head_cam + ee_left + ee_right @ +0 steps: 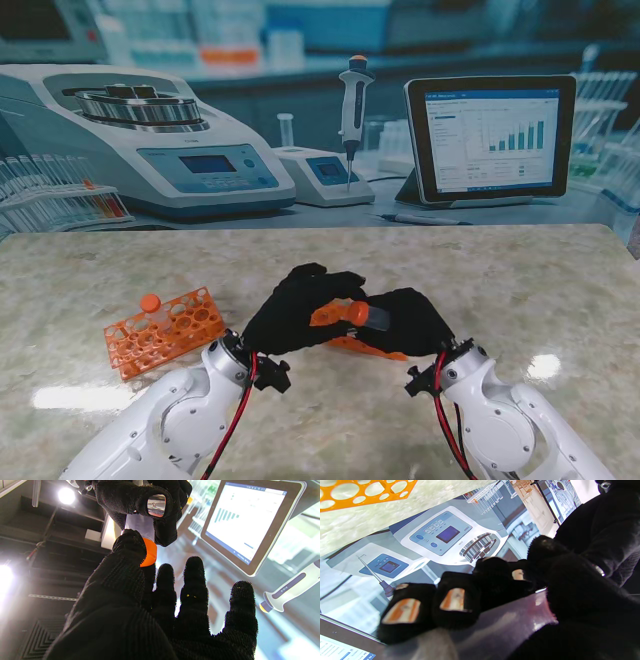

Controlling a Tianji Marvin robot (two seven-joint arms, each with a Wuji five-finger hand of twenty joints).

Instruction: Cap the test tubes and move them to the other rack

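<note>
We hold the clear plastic test tube (376,318) lifted off the pale marble table (520,280), between our two black-gloved hands. Our right hand (405,322) is wrapped around its body; our left hand (290,308) only rests its thumb against the round orange cap (357,313), the other fingers spread (nothing else in them). The tube's long axis runs across us, its capped mouth pointing left into our left hand, so seating the cap means pressing along that line. The orange plastic rack with one capped tube (165,328) lies to the left, nearer our left hand; a second orange rack (370,349) shows just under our hands.
</note>
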